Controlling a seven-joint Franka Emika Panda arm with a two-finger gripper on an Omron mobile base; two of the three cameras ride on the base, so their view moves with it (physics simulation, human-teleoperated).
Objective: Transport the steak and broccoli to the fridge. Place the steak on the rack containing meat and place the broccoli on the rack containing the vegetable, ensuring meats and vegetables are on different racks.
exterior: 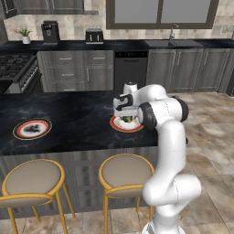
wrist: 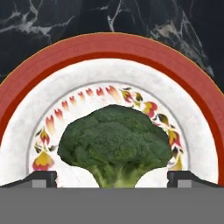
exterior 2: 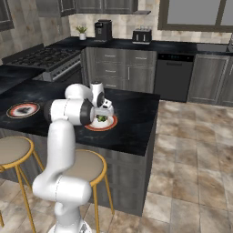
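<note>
Green broccoli [wrist: 114, 142] lies on a red-rimmed plate [wrist: 109, 48] near the black marble island counter's [exterior: 68, 119] right edge; the gripper [wrist: 112, 178] hovers above it, jaws spread wide, holding nothing.

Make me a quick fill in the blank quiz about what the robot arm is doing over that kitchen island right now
1. The broccoli lies on a plate with a ____ rim.
2. The gripper hangs over the broccoli with its jaws ____.
3. Two stools with ____ frames stand at the island.
4. The coffee machine and the ____ stand on the back counter.

Missing words: red; open; yellow; toaster
</note>
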